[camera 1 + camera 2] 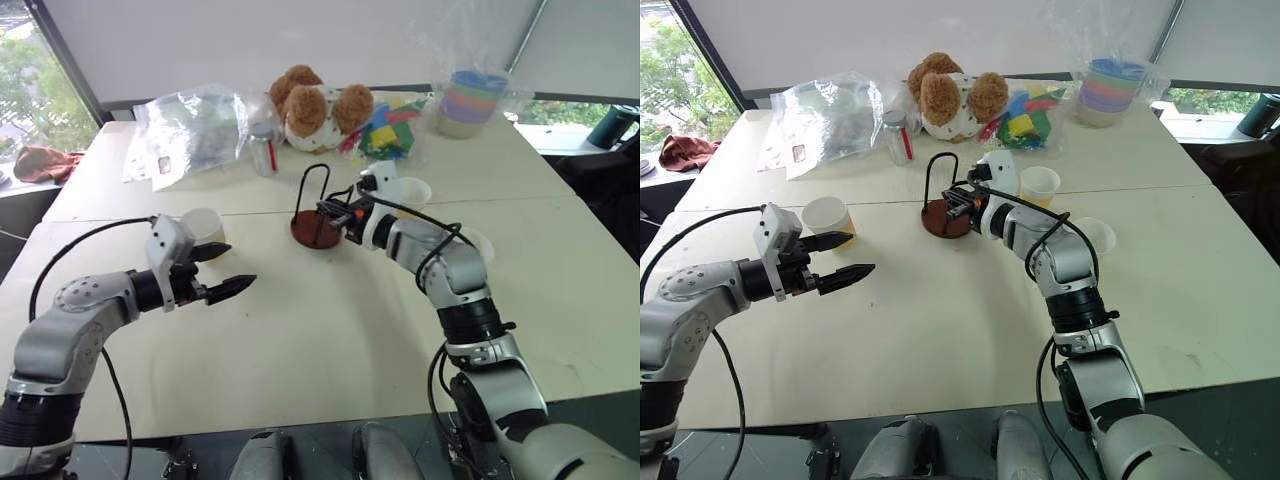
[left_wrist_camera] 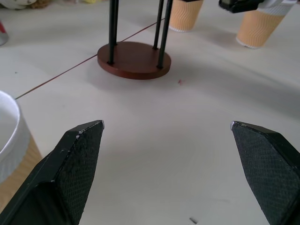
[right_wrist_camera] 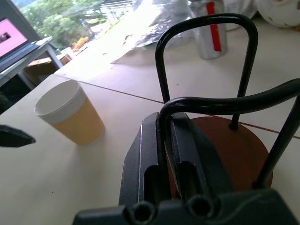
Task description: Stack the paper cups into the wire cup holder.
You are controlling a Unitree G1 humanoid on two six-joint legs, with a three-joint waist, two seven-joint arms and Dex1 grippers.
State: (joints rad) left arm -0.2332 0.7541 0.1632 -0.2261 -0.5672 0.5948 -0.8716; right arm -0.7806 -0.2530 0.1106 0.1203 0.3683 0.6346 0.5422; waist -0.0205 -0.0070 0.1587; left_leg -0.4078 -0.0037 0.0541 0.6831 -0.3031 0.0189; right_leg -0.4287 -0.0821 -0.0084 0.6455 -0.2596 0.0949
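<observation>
My right claw (image 3: pixel 161 154) is clamped on one wire loop of the cup holder (image 1: pixel 316 229), which stands upright near worktop (image 1: pixel 330 330) centre. Left claw (image 1: pixel 222 270) is spread wide, empty, hovering low. Nearest cup (image 1: pixel 204 228) stands upright just beside it at approx 11 o'clock, rim up, long axis vertical, so left arm is the closer one for that pick. Other two cups (image 1: pixel 409 192) (image 1: pixel 1096 238) sit behind my right arm, at 1 and 3 o'clock of the holder. No cup is in the holder yet.
</observation>
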